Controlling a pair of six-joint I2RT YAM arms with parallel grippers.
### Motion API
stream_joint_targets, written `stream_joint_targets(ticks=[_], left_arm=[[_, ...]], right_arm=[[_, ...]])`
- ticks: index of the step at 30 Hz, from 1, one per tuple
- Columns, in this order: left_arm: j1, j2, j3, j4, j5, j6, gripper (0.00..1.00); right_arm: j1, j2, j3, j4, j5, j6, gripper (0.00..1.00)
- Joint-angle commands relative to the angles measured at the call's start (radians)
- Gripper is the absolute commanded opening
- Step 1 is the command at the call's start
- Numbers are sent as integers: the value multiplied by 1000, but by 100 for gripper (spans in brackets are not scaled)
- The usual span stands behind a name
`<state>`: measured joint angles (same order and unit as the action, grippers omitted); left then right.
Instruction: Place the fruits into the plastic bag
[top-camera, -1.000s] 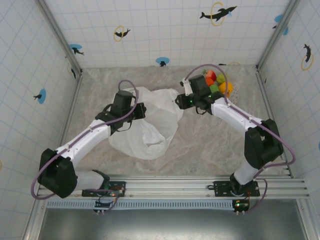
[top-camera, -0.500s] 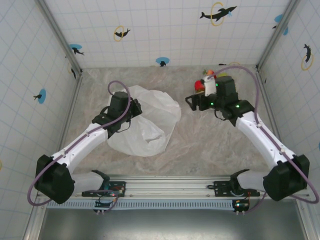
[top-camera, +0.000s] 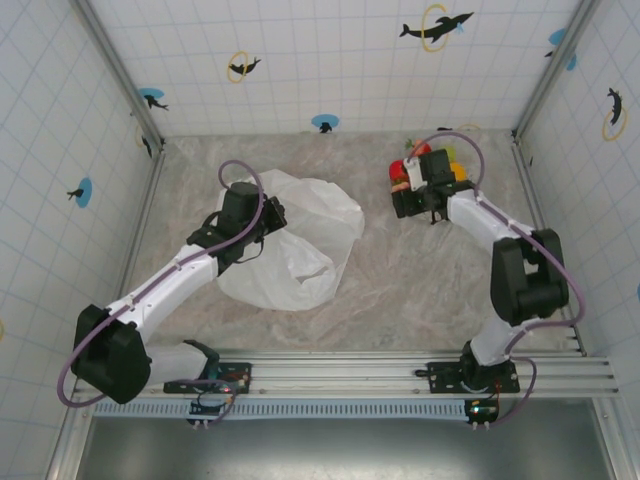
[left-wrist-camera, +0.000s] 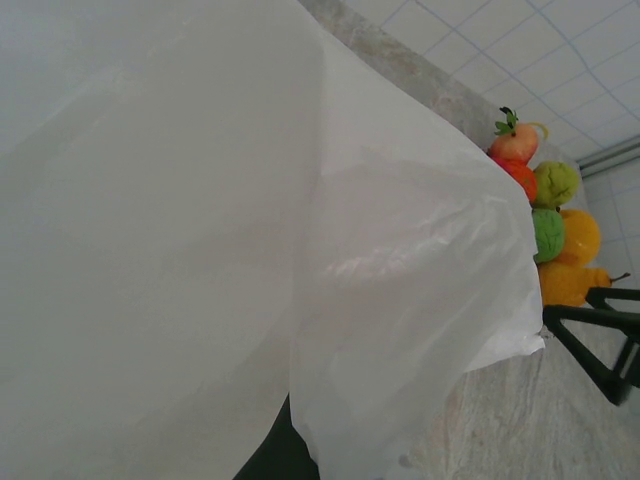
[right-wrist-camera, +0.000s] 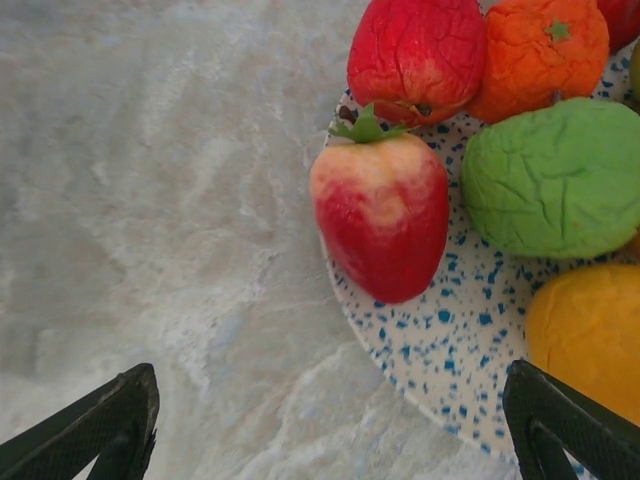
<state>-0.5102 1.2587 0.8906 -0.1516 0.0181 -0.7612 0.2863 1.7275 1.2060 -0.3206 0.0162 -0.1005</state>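
**Right wrist view:** A round speckled grey-white plate (right-wrist-camera: 450, 340) lies on the marbled grey desk (right-wrist-camera: 150, 200). The small glossy fruits (right-wrist-camera: 555, 175) lie on the plate. A red strawberry-shaped fruit (right-wrist-camera: 385, 225) is at the plate's rim, and a wrinkled dark red fruit (right-wrist-camera: 420, 50) touches its leafy end. An orange fruit (right-wrist-camera: 540, 55) sits beside that one, and a yellow fruit (right-wrist-camera: 590, 340) lies further in on the plate. The right tool (right-wrist-camera: 330, 430) hangs over the plate's rim with its fingers spread wide. One finger is over bare desk and the other over the plate, and there is nothing between them.

**Left wrist view:** The wrinkled film of a large thin translucent white plastic bag (left-wrist-camera: 200, 250) hangs close to the lens. Past its edge, the fruits from the plate show as a heap.

**Top external view:** The plastic bag lies spread on the desk, well to the left of the plate. The left tool (top-camera: 262, 218) is at the side of the bag away from the plate, with its fingers closed on the film. The right tool sits at the plate's left side, just beside the fruits.
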Motion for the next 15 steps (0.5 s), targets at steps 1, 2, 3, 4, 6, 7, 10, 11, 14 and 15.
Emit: stream_joint_targets(ticks=[1,2,3,4,6,7,10,11,14,15], left_arm=[[-2,10,-1,14,18,-3,0],[-1,10,0,13,20,-1,0],[-2,10,-1,13,20,3,0],[-2,10,-1,12,19,5,0],[-1,11,0,10,15,8,0],[-1,10,-2,10,16,8,0],[-2,10,-2,11,17,11,0],[-2,12,-4,11,16,11,0],[-1,13,-2,9,19,14,0],[-1,13,-3,9,20,16,0]], right_arm=[[-1,68,92,0,38,-46,90],[-1,100,113,-8,36,-46,90],[-1,121,135,-17,37,-48,90],[0,145,154,-26,40,-51,90],[0,190,200,-48,59,-57,89],[0,207,215,-55,66,-61,89],[0,253,253,-65,73,-73,89],[0,269,266,-72,69,-77,89],[0,305,297,-82,72,-86,89],[0,316,303,-80,73,-88,89]])
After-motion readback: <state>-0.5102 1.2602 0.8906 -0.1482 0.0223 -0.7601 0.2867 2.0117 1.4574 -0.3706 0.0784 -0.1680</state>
